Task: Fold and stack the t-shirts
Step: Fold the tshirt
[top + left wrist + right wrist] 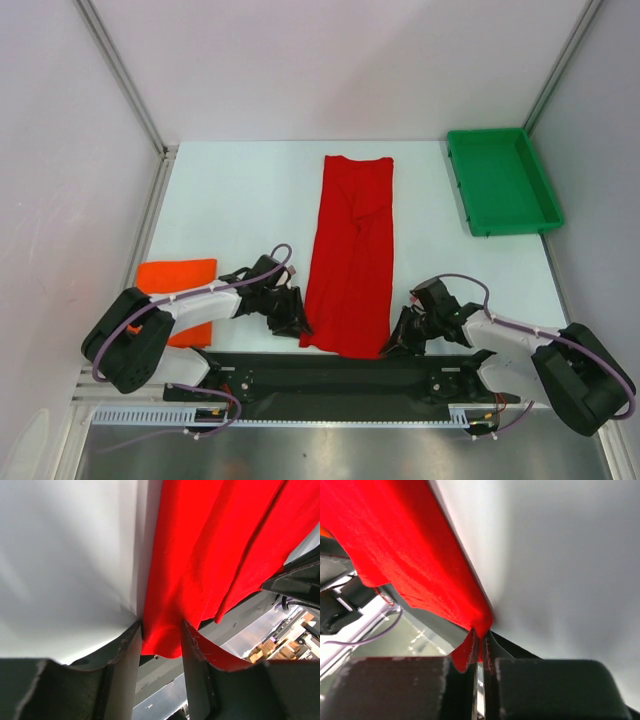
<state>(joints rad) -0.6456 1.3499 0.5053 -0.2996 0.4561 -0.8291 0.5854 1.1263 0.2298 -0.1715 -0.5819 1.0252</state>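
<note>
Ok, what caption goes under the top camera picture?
The left gripper and right gripper at the near corners of the red t-shirt; orange t-shirt on the left, green tray far right.

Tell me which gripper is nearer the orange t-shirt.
Left. The left gripper is at the red t-shirt's near left corner, a short way right of the orange t-shirt. The right gripper pinches the opposite near corner, across the red cloth.
</note>
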